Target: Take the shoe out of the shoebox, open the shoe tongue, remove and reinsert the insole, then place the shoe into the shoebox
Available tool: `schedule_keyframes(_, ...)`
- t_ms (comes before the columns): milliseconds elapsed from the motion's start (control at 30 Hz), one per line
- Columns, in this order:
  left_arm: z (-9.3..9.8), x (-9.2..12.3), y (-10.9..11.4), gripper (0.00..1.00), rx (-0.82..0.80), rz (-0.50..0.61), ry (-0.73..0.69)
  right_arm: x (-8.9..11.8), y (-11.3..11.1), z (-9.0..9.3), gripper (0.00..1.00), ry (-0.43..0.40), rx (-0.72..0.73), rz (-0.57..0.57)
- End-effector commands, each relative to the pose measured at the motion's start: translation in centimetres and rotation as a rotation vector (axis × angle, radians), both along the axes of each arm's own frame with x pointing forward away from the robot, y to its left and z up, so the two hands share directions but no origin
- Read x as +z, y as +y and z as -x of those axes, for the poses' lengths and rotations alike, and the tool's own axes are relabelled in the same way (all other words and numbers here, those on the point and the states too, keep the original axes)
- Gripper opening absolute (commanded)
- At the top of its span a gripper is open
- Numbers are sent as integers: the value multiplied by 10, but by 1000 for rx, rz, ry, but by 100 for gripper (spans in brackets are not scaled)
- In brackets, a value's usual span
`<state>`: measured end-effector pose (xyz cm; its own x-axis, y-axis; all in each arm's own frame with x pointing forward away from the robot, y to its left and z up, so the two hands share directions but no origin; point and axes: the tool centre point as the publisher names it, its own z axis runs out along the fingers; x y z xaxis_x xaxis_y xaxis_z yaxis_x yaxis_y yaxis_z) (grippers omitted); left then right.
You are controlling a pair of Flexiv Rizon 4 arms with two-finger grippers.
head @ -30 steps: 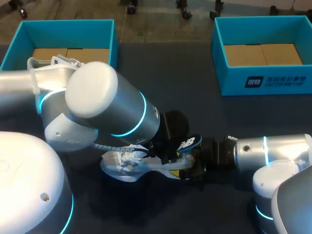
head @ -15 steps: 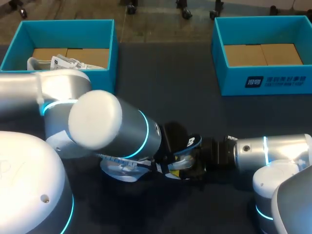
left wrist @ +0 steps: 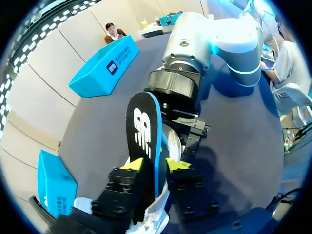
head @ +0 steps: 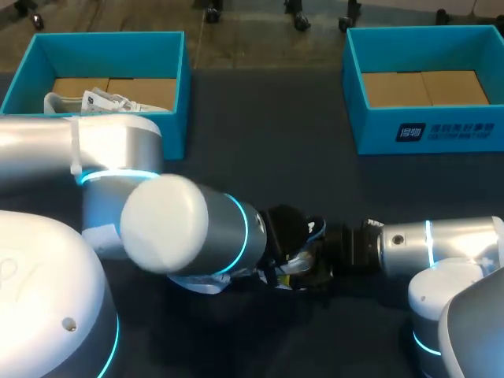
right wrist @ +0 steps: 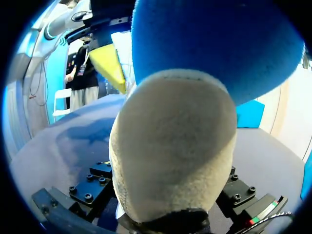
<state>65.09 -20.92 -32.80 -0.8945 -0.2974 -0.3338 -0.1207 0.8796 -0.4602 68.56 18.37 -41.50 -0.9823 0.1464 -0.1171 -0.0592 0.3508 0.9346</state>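
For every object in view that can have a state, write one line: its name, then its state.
shoe: outside both boxes, on the table
insole: sticking up out of the shoe, clamped in the left jaws
left shoebox: open, another shoe inside
right shoebox: open, no shoe in it
right jaws: at the shoe's heel, grip hidden

My left arm and right arm: silver cylindrical links, white rounded caps, glowing cyan joint rings. Left gripper: black screw-studded blocks, yellow fingertips.
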Motion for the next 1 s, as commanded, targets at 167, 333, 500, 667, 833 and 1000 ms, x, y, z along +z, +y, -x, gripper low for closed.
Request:
schedule_keyframes(167,-1,-5,-4,42,31,1,-26,-2,3,1,0,-1,-1,3)
schedule_keyframes(333,-4,-9,-5,41,42,4,-48,-2,3,1,0,-1,-1,3)
schedule_keyframes(500,-3,-16,-4,42,58,6,-96,-2,3,1,0,-1,-1,3)
schedule_keyframes(667,-5,-20,-6,44,65,3,-108,-2,3,1,0,-1,-1,3)
schedule_keyframes(833,-6,-21,-7,44,76,6,-122,-2,3,1,0,-1,-1,3)
schedule_keyframes(1000,-7,-23,-8,48,84,4,-146,-2,3,1,0,-1,-1,3)
